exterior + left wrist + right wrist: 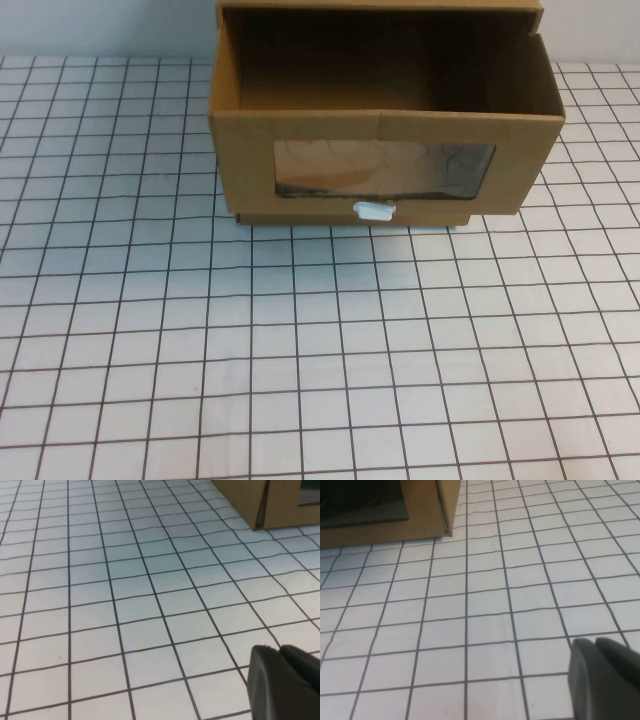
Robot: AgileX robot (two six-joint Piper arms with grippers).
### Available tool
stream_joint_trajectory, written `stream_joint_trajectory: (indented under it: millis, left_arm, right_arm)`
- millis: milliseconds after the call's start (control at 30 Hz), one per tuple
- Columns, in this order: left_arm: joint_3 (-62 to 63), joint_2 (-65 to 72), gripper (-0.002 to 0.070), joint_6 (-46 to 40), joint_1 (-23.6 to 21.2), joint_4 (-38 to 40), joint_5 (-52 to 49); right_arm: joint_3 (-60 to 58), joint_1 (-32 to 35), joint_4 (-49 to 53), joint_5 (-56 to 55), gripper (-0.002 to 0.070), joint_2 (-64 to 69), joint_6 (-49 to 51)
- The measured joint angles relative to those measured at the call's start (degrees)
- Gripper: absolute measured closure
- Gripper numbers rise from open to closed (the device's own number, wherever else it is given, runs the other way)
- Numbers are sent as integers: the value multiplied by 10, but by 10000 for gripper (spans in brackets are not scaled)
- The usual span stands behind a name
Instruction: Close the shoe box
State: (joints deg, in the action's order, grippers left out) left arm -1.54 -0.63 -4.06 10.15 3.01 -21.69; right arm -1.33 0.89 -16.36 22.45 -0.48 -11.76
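The shoe box [385,110] is a brown cardboard drawer-type box at the far middle of the table. Its drawer stands pulled out toward me, open on top and empty. The front panel has a clear window [384,168] and a small white tab [374,210] at its bottom edge. A corner of the box shows in the left wrist view [265,502] and in the right wrist view [385,510]. My left gripper [278,650] is shut and empty, low over the table, well short of the box. My right gripper [594,642] is shut and empty, likewise short of it. Neither arm shows in the high view.
The table is covered by a white sheet with a black grid [320,350]. A pale wall runs behind the box along the table's far edge [100,30].
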Motion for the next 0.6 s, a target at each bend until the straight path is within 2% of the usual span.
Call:
stream_joint_trajectory:
  millis: [367,467,600]
  left_arm:
    - [0,0,680,0,0,0,32]
    - [0,0,680,0,0,5,83]
    - [0,0,680,0,0,10,202]
  right_arm:
    - [-2,0,0,-19,690,0,0]
    - [-2,0,0,-59,690,0,0]
    - [-2,0,0,-153,690,0,0]
